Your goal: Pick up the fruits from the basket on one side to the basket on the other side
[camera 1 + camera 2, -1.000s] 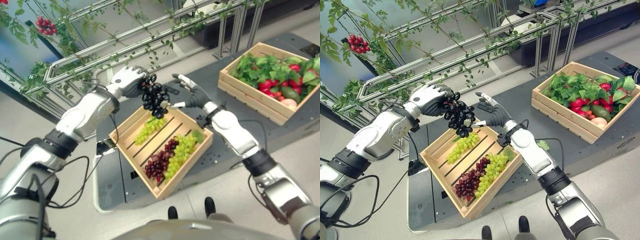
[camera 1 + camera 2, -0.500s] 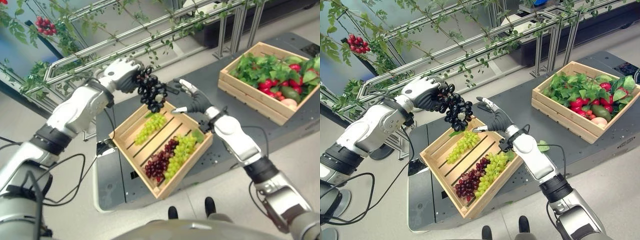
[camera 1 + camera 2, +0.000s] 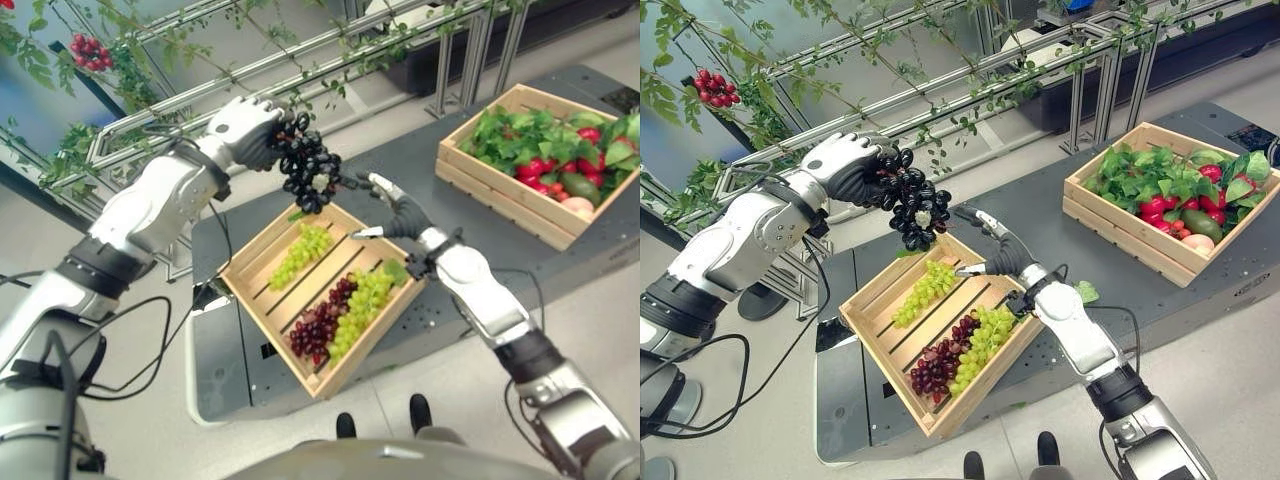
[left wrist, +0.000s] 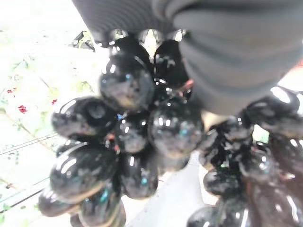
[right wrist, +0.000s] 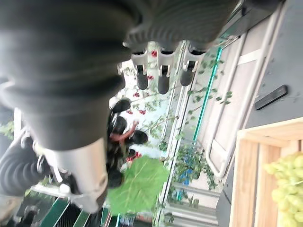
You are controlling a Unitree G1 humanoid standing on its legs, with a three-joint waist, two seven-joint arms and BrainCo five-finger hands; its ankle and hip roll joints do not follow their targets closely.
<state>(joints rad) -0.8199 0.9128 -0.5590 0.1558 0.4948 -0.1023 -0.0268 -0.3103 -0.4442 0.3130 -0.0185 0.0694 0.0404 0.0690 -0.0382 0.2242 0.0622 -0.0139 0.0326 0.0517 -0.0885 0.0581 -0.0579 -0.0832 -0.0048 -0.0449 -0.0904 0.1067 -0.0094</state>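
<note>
We judge the carry under way: our left hand (image 3: pixel 245 130), fingers curled round the black grapes (image 3: pixel 308 172), must lower them into the crate of grapes just below, beside our right hand (image 3: pixel 395 212), its fingers spread wide.

Head stereo pair — you look steeply down, sharing the slatted light-wood crate (image 3: pixel 322 300); wrist cameras sit very close — the left against glossy black grapes (image 4: pixel 128 142).

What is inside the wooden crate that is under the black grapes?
Inside the wooden crate lie a green grape bunch, a second green bunch and a red grape bunch on bare slats. The far corner is hidden behind the hanging black grapes, held by the left robot hand.
</note>
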